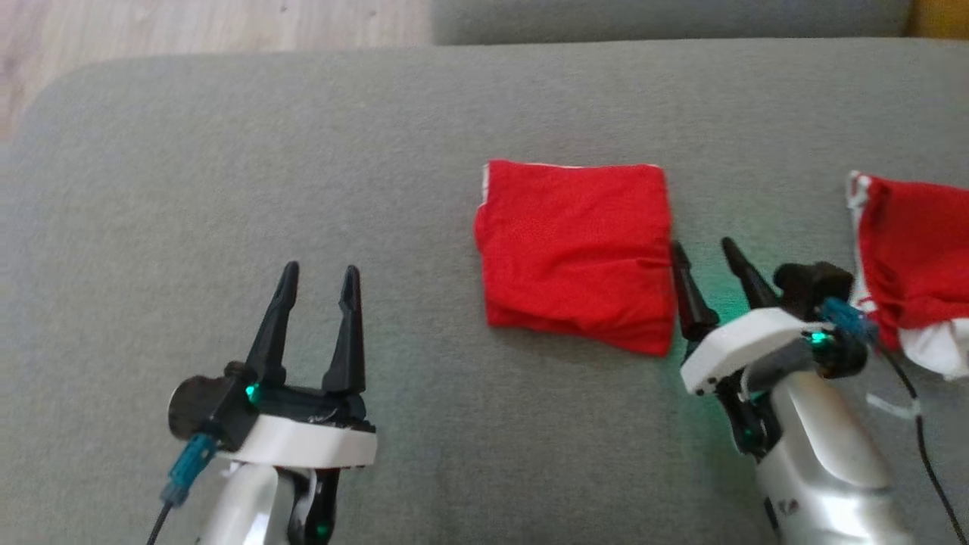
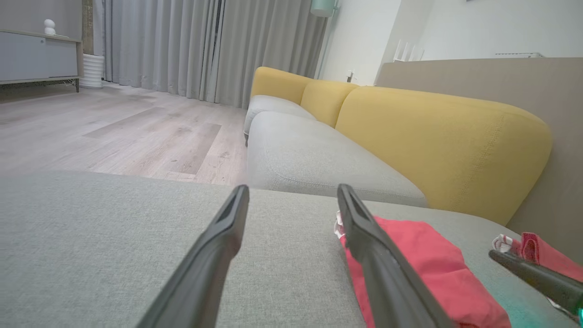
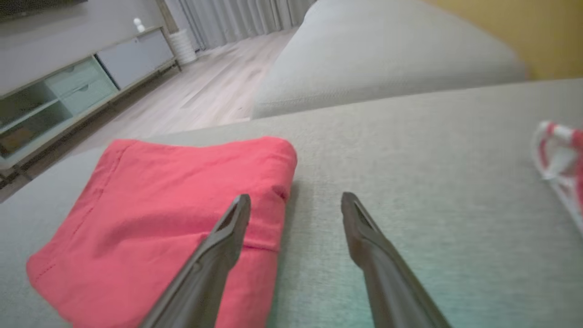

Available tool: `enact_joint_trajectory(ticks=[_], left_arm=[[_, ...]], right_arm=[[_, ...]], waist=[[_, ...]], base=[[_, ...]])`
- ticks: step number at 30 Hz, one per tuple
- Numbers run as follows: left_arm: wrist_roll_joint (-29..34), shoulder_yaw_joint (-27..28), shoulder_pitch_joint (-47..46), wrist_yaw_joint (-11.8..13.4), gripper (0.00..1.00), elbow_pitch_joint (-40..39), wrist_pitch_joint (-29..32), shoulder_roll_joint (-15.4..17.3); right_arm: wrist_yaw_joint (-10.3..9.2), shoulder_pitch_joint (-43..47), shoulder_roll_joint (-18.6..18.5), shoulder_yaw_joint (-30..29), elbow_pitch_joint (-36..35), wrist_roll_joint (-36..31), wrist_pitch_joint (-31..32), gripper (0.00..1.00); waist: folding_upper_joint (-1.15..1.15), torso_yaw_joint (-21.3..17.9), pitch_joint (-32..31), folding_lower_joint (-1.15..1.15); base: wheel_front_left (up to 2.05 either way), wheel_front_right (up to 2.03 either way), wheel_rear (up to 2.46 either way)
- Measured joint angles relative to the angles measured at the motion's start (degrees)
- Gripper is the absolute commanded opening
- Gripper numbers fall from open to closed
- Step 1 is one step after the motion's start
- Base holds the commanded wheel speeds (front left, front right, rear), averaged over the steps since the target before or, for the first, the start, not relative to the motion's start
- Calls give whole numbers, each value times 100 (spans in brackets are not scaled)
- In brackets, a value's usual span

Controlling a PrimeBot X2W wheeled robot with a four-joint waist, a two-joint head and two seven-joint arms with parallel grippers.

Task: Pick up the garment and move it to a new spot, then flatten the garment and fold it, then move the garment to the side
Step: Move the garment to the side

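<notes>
Since the garment (image 1: 575, 253) lies folded on the cushion (image 1: 227, 151), only moving it aside seems left; right tool (image 1: 702, 244) spread at its edge, left tool (image 1: 320, 268) spread, both empty.

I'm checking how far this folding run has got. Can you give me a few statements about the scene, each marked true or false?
1. The garment lies folded on the grey cushion. True.
2. The left end effector grips the garment. False: it is open over bare cushion, well apart from the garment.
3. The right end effector is open at the garment's right edge. True.
4. A blue towel lies at the far right of the cushion. False: a red and white cloth lies there, unfolded.
</notes>
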Motion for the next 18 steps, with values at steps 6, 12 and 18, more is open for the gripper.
enact_joint_trajectory(ticks=[6, 12, 18], left_arm=[[-59, -99, -139, 0, 100, 48, 0, -1], [-60, -121, -146, 1, 100, 73, 0, -1], [-59, -111, -146, 9, 100, 73, 0, -1]], right_arm=[[0, -506, -13, 322, 1128, 411, 318, 100], [0, -1022, -71, 738, 1738, 687, 278, 100], [1, -1170, -83, 1158, 2061, 733, -47, 0]], waist=[[0, 345, 174, 0], [0, 540, 241, 0], [0, 483, 217, -1]], base=[[0, 0, 0], [0, 0, 0], [0, 0, 0]])
